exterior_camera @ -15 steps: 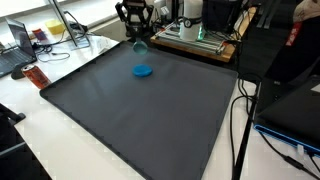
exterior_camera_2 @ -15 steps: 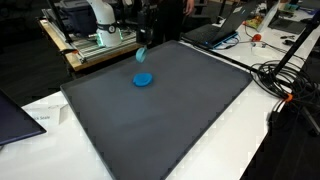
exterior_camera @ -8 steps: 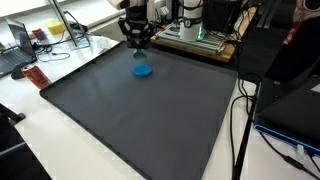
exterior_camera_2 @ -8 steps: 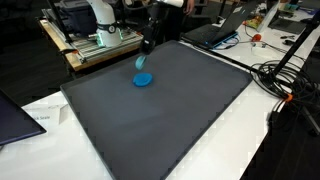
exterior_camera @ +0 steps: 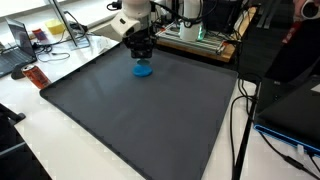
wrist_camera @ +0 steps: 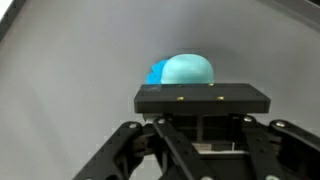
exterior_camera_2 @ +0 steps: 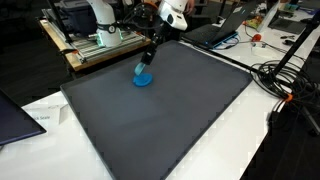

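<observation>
My gripper (exterior_camera: 142,55) (exterior_camera_2: 147,62) hangs low over the far side of a dark grey mat (exterior_camera: 140,125) (exterior_camera_2: 165,125). It is shut on a pale teal rounded object (exterior_camera_2: 142,69) that pokes out past the fingers in the wrist view (wrist_camera: 187,70). Directly beneath lies a flat blue disc (exterior_camera: 143,71) (exterior_camera_2: 143,80), seen in the wrist view (wrist_camera: 154,72) as a blue edge left of the teal object. The teal object sits just above or on the disc; whether they touch I cannot tell. The fingertips are hidden behind the gripper's black body (wrist_camera: 202,100).
The mat covers most of a white table (exterior_camera: 60,130). A red item (exterior_camera: 33,76) and a laptop (exterior_camera: 18,45) lie off one edge. Cables (exterior_camera: 240,130) (exterior_camera_2: 285,85) trail along another side. Framed equipment (exterior_camera: 195,35) (exterior_camera_2: 95,40) stands behind the mat.
The arm has come almost straight down, lowering the teal object towards the blue disc. The disc has not moved.
</observation>
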### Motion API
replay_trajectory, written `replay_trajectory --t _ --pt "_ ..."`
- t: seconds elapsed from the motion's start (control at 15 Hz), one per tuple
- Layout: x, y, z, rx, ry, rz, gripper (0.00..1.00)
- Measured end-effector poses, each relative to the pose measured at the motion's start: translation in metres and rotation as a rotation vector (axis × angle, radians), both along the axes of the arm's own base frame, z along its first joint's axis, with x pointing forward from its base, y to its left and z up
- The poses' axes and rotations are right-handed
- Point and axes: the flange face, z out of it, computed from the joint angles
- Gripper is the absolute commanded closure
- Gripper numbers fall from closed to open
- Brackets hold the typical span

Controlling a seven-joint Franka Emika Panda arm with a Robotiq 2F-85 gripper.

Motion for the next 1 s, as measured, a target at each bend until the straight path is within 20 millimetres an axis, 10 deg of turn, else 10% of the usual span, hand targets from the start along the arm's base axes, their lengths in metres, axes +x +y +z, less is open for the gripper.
replay_trajectory --t 1.0 --pt "0.024 0.011 -0.026 -0.004 0.033 0.011 0.77"
